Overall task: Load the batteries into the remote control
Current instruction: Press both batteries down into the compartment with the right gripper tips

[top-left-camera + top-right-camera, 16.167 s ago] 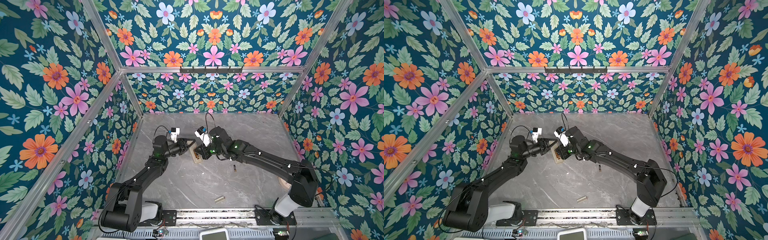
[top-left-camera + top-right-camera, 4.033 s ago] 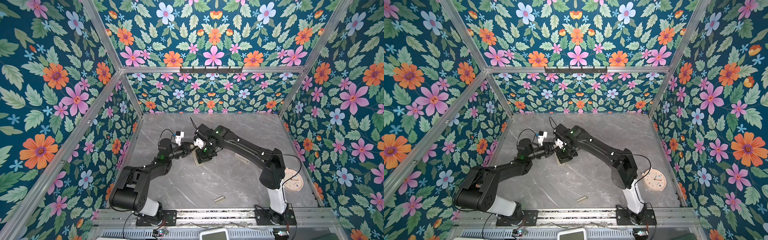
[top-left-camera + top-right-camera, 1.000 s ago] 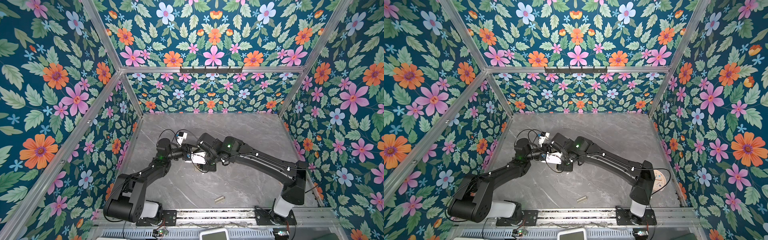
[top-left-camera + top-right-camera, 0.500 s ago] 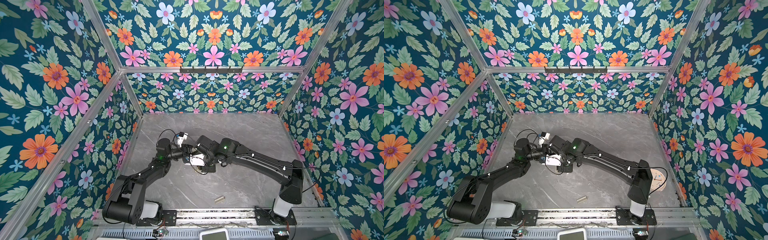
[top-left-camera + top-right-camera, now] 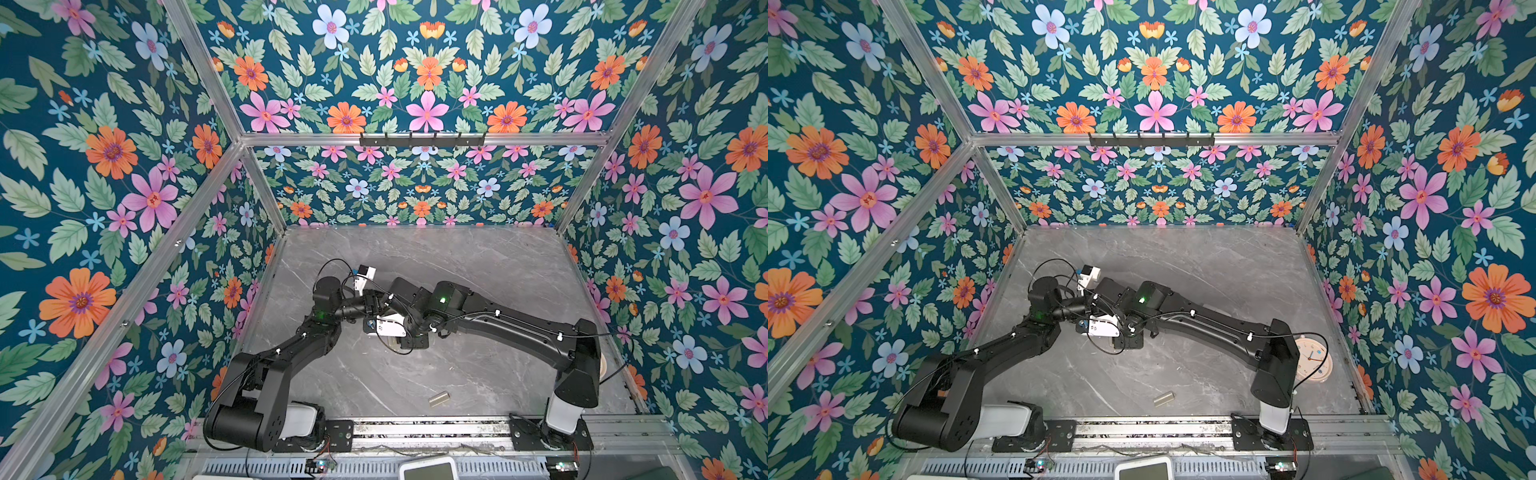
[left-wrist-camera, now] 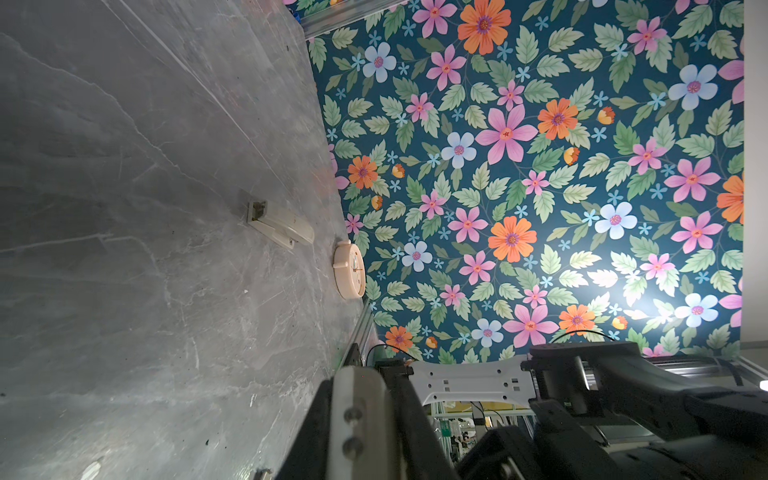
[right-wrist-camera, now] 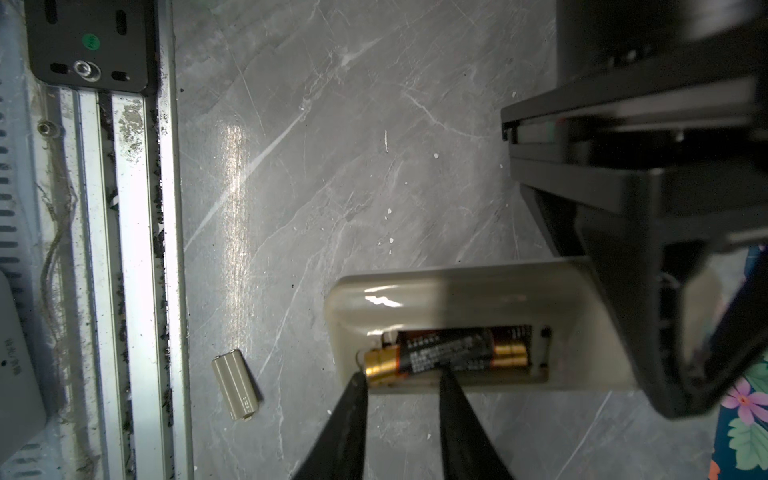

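Right gripper: jaws partly open with a narrow gap. Both fingertips rest at the near rim of the compartment, against the nearest of the batteries, and grip nothing. Left gripper: clamped on one end of the remote, with the beige back and open compartment turned toward the right wrist camera. Whether the remote touches the table cannot be told. In both top views the left arm rises from its base at 7 o'clock and reaches toward 1 o'clock, its wrist level over the left-centre of the table. The right arm runs low from its base at 5 o'clock toward 10 o'clock, crossing the middle so that its gripper meets the left one. Compartment contents: one battery shows in full, with gold ends and a dark body, lying lengthwise. A second shows only as a dark strip beyond it, and its seating cannot be told. The cover lies flat on the table at 5 o'clock from the grippers, near the front rail and well apart from the remote. A clock lies at 3 o'clock beside the right arm's base. A cream block lies near the clock, not touching it
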Controlling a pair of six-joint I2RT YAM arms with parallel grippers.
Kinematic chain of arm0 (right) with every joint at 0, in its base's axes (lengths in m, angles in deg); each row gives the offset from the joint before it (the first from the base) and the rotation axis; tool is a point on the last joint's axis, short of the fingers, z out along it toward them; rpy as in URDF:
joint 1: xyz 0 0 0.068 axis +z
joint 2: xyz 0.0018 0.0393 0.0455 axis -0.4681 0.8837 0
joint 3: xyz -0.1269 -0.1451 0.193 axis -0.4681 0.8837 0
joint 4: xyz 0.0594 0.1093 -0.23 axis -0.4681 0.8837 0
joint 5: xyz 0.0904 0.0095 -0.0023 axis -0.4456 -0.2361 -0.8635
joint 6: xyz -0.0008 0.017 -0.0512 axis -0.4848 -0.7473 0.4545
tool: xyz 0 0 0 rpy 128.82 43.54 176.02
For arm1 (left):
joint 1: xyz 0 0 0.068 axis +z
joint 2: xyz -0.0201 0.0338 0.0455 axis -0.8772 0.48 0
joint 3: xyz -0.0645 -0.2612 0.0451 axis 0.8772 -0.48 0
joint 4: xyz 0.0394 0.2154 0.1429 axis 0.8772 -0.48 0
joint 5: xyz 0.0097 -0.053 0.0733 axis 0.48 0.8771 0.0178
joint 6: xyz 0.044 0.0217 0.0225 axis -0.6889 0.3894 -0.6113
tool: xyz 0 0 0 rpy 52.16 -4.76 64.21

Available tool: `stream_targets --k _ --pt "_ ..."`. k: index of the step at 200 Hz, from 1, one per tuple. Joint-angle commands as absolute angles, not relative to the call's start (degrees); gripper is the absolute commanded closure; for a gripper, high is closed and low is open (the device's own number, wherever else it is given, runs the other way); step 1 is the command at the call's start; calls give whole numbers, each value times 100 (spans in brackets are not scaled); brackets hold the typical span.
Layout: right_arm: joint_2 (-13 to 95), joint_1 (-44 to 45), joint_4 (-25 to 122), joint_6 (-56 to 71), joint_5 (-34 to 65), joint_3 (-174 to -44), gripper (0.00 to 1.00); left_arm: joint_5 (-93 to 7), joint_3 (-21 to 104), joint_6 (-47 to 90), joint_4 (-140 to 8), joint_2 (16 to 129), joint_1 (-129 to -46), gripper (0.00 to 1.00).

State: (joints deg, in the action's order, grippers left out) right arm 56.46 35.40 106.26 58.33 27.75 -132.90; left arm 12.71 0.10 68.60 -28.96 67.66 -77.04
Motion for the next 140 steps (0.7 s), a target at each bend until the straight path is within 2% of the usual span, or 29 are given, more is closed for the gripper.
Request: stream_targets --k 1,25,65,140 --pt "5665 3543 10502 5884 2906 -13341 70 1361 36 6792 -2824 6731 -7697 100" --pt "5654 3550 10492 5881 2996 -13343 70 1376 32 6792 -2828 6726 -7703 100" --pt "5480 3573 10468 5949 3174 -13177 62 1415 80 6773 -2854 6755 -7697 100" --pt "5499 3712 10486 5973 3089 -13363 61 1440 107 6739 -2905 6808 -7694 100"
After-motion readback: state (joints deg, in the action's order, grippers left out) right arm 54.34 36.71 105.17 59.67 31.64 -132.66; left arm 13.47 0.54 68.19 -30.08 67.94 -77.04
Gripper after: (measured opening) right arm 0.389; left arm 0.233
